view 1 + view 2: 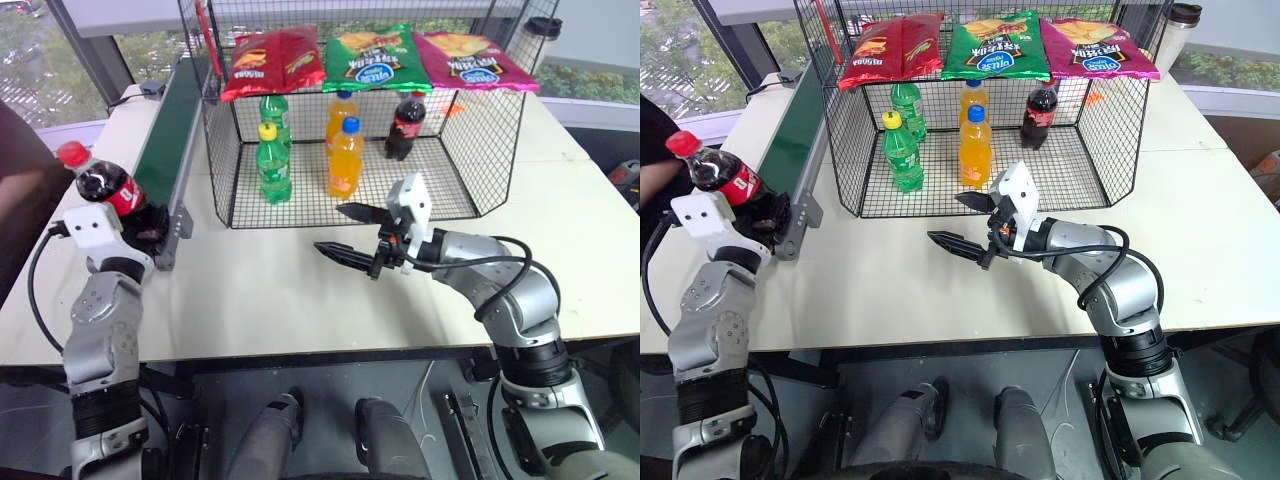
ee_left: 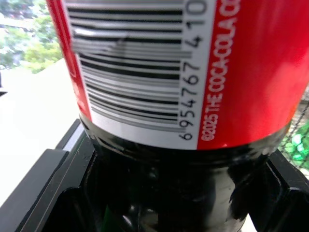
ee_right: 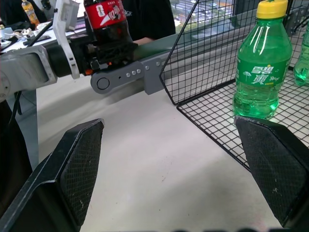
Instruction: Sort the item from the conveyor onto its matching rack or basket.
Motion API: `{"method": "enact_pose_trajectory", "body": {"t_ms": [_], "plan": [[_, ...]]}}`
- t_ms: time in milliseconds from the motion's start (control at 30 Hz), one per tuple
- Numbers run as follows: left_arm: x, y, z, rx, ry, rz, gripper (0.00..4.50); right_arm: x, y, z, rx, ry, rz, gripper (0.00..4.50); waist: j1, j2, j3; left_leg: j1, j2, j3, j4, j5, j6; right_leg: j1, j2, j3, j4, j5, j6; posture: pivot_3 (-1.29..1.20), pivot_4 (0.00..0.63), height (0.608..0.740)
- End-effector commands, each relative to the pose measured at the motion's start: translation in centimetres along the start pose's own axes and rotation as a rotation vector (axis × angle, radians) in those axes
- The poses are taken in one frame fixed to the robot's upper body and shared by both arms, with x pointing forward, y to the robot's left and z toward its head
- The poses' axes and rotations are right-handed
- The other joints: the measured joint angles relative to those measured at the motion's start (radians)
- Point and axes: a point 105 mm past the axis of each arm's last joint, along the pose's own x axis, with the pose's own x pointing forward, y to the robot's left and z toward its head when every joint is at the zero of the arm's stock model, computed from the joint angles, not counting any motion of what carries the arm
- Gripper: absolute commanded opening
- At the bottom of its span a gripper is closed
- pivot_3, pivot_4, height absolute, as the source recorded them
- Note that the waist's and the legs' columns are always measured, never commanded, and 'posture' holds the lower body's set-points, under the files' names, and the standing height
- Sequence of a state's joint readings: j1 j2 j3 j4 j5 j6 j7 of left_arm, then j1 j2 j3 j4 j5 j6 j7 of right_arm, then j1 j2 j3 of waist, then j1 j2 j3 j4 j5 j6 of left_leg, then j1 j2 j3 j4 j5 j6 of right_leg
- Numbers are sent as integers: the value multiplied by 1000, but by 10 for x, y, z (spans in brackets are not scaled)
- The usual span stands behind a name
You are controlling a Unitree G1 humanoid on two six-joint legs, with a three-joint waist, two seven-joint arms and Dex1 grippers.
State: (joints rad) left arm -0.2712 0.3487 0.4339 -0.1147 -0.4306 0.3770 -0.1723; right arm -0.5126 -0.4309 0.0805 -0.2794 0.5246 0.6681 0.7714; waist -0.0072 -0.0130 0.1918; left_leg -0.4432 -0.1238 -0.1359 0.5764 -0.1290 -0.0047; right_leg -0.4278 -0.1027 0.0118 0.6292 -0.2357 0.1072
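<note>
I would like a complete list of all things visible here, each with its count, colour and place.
cola bottle: one, dark with red cap and label, tilted, held at the conveyor's near end.
conveyor: one, dark green, left of the cage.
wire cage: one, black, on the table's far half.
green bottles: two, in the cage's left part.
orange bottles: two, blue caps, in the cage's middle.
second cola bottle: one, in the cage's right part.
snack bags: three, red, green, pink, along the cage top.
table: one, cream.
left gripper: jaws shut on the cola bottle.
right gripper: jaws open, before the cage.
</note>
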Motion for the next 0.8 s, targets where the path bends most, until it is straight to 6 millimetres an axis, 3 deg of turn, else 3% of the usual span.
{"method": "enact_pose_trajectory", "body": {"t_ms": [33, 200, 400, 467, 633, 800], "plan": [[4, -31, 46, 48, -117, -197, 3010, -2, 4, 19, -51, -56, 10, 4500, -1, -1, 1, 0, 0, 0, 0, 0, 0, 0, 0, 0, 0, 0, 0, 0, 150, 738], [3, -75, 46, 91, -64, -478, 3010, -4, 3, 35, -55, -96, 8, 4500, -5, -1, 1, 0, 0, 0, 0, 0, 0, 0, 0, 0, 0, 0, 0, 0, 150, 738], [-13, -129, 27, 174, 22, -833, 3010, -8, 1, 59, -49, -163, -7, 4500, -5, -1, 1, 0, 0, 0, -1, 0, 0, -1, 0, 0, 0, 0, 0, 0, 150, 738], [-16, -136, 22, 193, 35, -885, 3010, -9, 1, 62, -45, -172, -10, 4500, -6, -1, 1, 0, 0, 0, -1, 0, 0, -1, 0, 1, -1, 0, 0, 0, 150, 738], [-25, -181, -10, 283, 60, -1093, 3010, -9, 4, 70, -45, -190, -12, 4500, -2, -1, 1, -1, 0, 1, -1, 0, 0, -1, -1, 1, -1, 0, -1, 0, 150, 738], [-34, -206, -20, 337, 23, -1214, 3010, -9, 5, 72, -45, -187, -22, 4500, -6, -1, 1, -2, 0, 1, -2, 0, 0, -1, -1, 1, -3, 0, -1, 0, 150, 738]]}}
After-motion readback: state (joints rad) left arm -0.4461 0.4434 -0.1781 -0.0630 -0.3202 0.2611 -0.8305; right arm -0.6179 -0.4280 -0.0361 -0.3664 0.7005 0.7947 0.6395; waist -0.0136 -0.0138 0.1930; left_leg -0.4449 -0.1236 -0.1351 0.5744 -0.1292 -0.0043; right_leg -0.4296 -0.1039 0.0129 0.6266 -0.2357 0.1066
